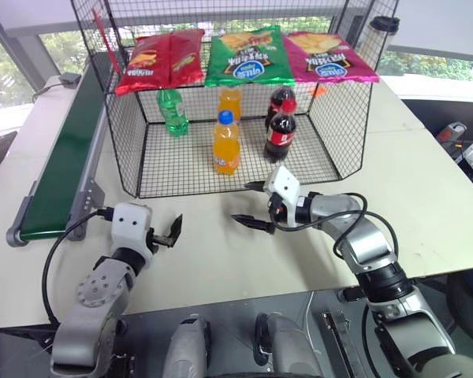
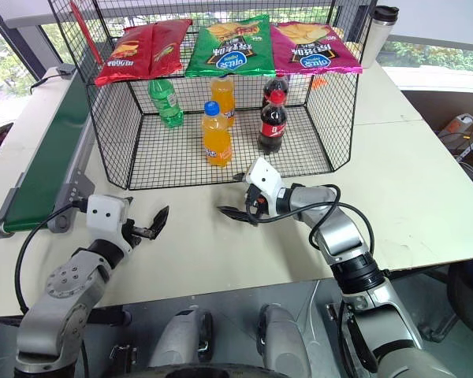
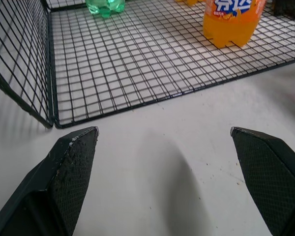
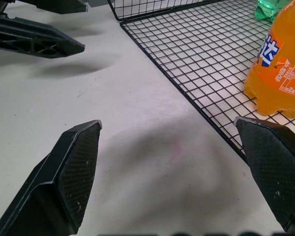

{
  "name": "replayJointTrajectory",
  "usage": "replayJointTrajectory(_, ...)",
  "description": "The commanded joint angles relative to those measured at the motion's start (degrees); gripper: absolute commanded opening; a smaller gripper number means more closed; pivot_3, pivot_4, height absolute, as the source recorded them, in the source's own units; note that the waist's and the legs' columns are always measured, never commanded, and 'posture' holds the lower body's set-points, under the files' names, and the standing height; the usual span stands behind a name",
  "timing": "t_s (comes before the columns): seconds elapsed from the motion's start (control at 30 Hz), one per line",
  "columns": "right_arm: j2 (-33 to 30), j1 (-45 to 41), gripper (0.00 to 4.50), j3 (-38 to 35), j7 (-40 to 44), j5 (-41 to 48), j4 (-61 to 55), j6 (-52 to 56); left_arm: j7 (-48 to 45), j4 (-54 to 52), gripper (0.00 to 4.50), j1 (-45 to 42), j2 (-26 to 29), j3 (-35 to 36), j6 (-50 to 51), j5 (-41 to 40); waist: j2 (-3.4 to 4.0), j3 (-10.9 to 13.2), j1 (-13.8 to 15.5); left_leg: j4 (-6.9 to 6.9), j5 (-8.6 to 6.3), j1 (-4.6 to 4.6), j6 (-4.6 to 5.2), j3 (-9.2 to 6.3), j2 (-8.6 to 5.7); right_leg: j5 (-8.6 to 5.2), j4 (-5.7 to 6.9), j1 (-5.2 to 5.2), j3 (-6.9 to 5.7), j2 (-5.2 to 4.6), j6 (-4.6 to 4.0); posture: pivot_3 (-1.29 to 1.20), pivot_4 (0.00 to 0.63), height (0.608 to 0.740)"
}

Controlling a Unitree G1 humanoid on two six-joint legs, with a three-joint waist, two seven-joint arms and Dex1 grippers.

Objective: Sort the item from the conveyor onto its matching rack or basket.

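White worktop [image 1: 426,189] is carrying everything. Dark-green conveyor [image 1: 63,153] is running along its left side, near to far, belt bare where visible.

Black wire-mesh cage [image 1: 126,142] is standing at centre far, open toward the near side, just right of the conveyor. Three snack bags are lying across its upper shelf: red bag [image 1: 159,59] at left, green bag [image 1: 248,55] in the middle, magenta bag [image 1: 329,57] at right.

On the grid floor: clear-green soda bottle [image 1: 172,112] is standing at the far left, below the red bag; its cap cannot be made out. An orange soda bottle with a blue cap [image 1: 226,143] is standing nearer the open front, a second orange bottle [image 1: 230,101] behind it by the back wall. Two cola bottles [image 1: 281,130] with red caps are standing to the right, one behind the other.

Tall dark-lidded tumbler [image 1: 384,31] is standing beyond the cage's far right corner.

Left hand [image 1: 171,232] is hovering over bare worktop near the cage's front left corner, fingers spread wide, gripping nothing. Right hand [image 1: 253,206] is hovering just in front of the cage's open edge, pointing left, fingers wide too, empty.
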Motion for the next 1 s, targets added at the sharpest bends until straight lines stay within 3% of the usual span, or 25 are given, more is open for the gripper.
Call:
replayJointTrajectory(0.03,0.1,-0.7,4.5,-0.4,0.2,0.2,-0.6,-0.8,-0.3,-1.6,4.48,-0.1,-0.5,0.9,-1.3,-1.1,0.0,0.0,0.0,0.0,0.0,0.0,0.0,0.0,0.0,0.0,0.0,0.0,0.0,0.0,0.0,0.0,0.15,0.74)
replayJointTrajectory(1.0,0.3,-1.0,4.5,-0.4,1.7,0.7,-0.7,-1.1,0.5,-2.1,4.48,-0.5,0.5,0.2,-2.2,-0.1,0.0,0.0,0.0,0.0,0.0,0.0,0.0,0.0,0.0,0.0,0.0,0.0,0.0,0.0,0.0,0.0,0.15,0.74)
